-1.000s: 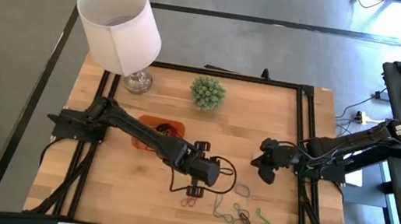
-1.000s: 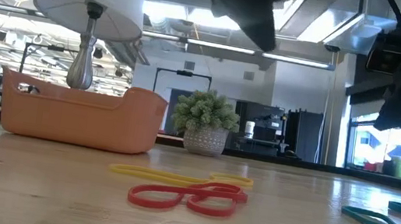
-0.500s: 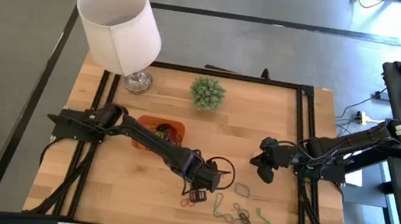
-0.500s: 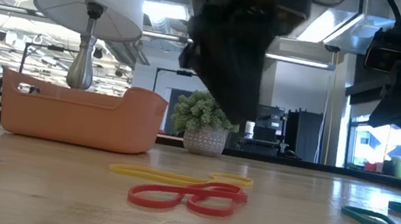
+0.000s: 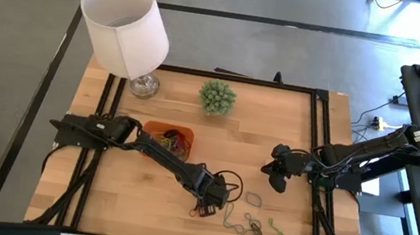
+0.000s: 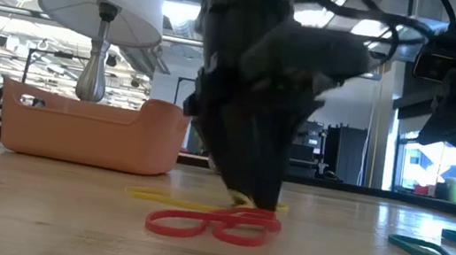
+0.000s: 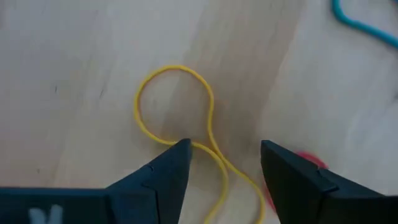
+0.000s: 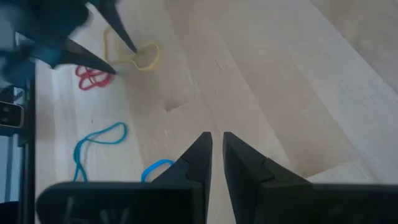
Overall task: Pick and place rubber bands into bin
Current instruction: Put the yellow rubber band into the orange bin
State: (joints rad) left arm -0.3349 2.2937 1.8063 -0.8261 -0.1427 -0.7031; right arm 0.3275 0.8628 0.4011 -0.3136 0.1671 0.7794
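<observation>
A: Step in hand, by my reading: pick. Left gripper (image 7: pixel 224 165) is down at the tabletop (image 5: pixel 141 198) with jaws spread, straddling a yellow rubber band (image 7: pixel 177 115). The band lies flat on the wood, its loop ahead of the fingertips and its tail running back between them. Nothing is pinched.

B: Confirmed from the low view. Left gripper (image 6: pixel 258 199) tips are at or just above the wood, right behind the red rubber band (image 6: pixel 214 224), with the yellow one (image 6: pixel 165 196) beside it. Where is the bin?

A: Bin (image 5: pixel 165 140) sits up-table near the left arm's base, well apart from the pick point, with several bands already inside. More bands, teal and green (image 5: pixel 248 226), lie scattered near the front edge.

B: Right gripper?

A: Right gripper (image 5: pixel 274 174) hovers at the right side of the table, idle; jaws nearly pressed together, a thin gap showing in its wrist view, holding nothing.

B: Next move?

A: Judgement: close the left jaws on the yellow strand between them. The band is thin and flat, so the tips must be at the surface or they will close on air. Risk: snagging the red band too.
</observation>
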